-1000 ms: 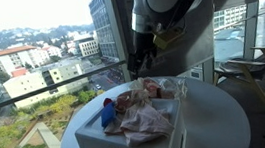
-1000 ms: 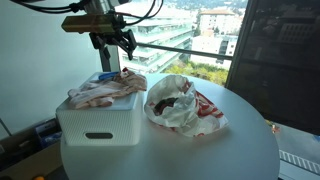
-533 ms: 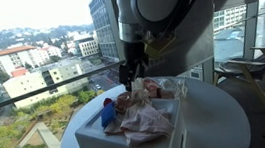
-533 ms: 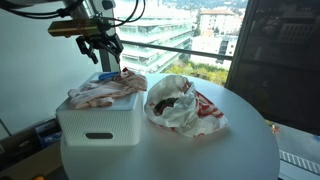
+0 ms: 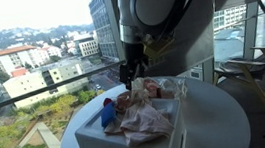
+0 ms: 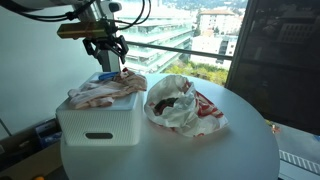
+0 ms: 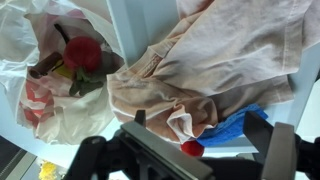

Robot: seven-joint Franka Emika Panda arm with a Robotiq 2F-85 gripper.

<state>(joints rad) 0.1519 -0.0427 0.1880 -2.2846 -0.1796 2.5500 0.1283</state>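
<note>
With the fingers [image 7: 280, 150] spread wide above the crumpled pinkish cloth [image 6: 103, 90] heaped on the white bin [image 6: 95, 128] at centre left, a shallow pinch could snag one fold and drag the bin along.

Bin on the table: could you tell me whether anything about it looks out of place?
The cloth is heaped above the bin rim and droops over its edge instead of lying inside. A crumpled bag lies open beside it.
</note>
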